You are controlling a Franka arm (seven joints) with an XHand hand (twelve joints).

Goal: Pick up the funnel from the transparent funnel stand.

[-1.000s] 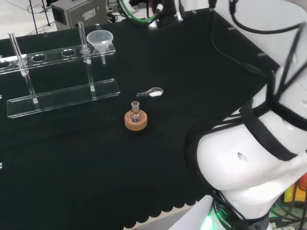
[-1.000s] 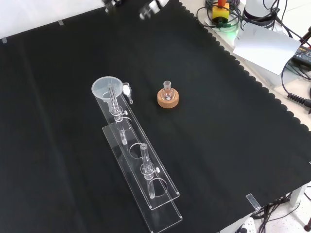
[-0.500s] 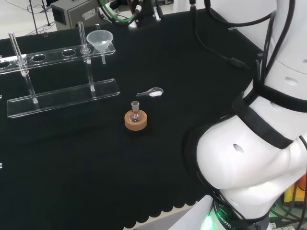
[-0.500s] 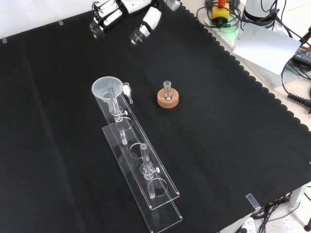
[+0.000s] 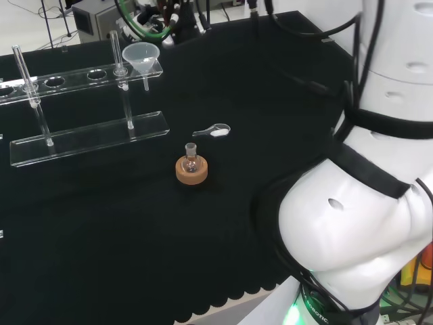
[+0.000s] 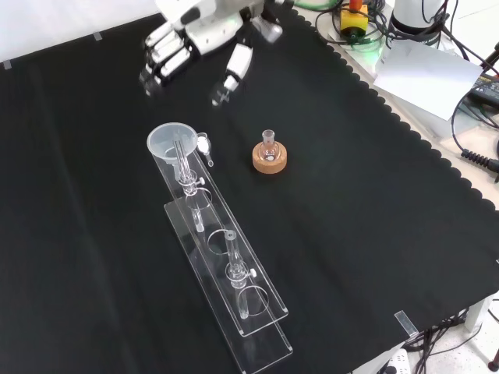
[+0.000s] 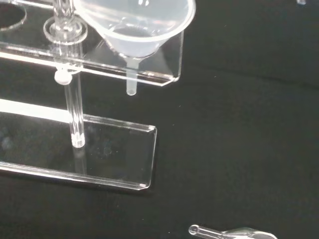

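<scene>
A clear plastic funnel point(image 6: 168, 142) sits in the end hole of the transparent stand point(image 6: 248, 300), its stem hanging below the upper shelf. In the head view the funnel point(image 5: 141, 57) is at the right end of the stand point(image 5: 88, 139). Close up in the wrist view, the funnel point(image 7: 135, 22) rests in the shelf of the stand point(image 7: 167, 64) with its stem pointing at the cloth. The hand point(image 6: 199, 31) hovers beyond the funnel in the front view, apart from it. Its fingers point(image 6: 160, 58) are straight and spread, holding nothing.
A small glass flask on a cork ring point(image 6: 270, 158) stands to the right of the funnel in the front view. A clear spoon point(image 6: 204, 146) with white powder lies beside the stand's end; the spoon point(image 7: 234, 232) is also in the wrist view. Two glass rods rise from the stand.
The hand has come down from the front view's top edge toward the funnel, fingers still straight. The arm's white links have swung in the head view. The ware has not moved.
</scene>
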